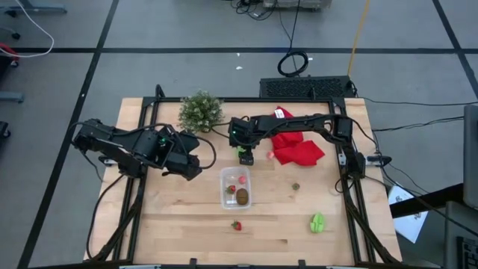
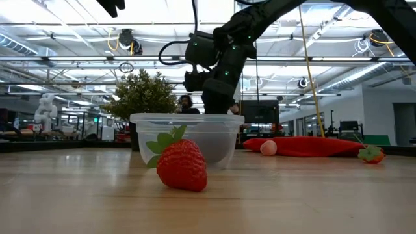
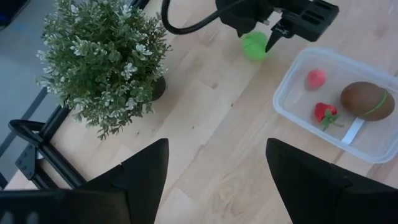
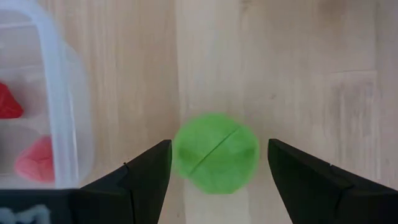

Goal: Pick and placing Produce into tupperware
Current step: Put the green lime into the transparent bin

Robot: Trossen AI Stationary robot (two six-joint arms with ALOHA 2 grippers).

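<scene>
The clear tupperware [image 1: 236,187] sits mid-table holding a brown oval [image 3: 364,100], a strawberry [image 3: 324,113] and a pink piece [image 3: 316,78]. My right gripper [image 4: 217,163] is open just beyond the tub's far end [image 1: 243,153], pointing down, with a round green piece [image 4: 216,152] on the wood between its fingers. On the table lie a strawberry [image 1: 237,225], another green piece [image 1: 318,222], a small dark piece [image 1: 296,186] and a pink piece [image 1: 270,155]. My left gripper [image 3: 214,171] waits open, left of the tub [image 1: 190,161]. My right gripper stands over the round green piece [image 4: 205,155] from above, a finger on either side. One finger [image 4: 152,171] shows right beside the piece, and a gap shows at the other. Whether it touches the piece I cannot tell.
A bushy green plant [image 1: 200,110] stands at the far edge, left of my right gripper. A red cloth [image 1: 297,146] lies under my right arm. The near half of the table holds only the loose strawberry and green piece. A person shows far behind [image 2: 186,103].
</scene>
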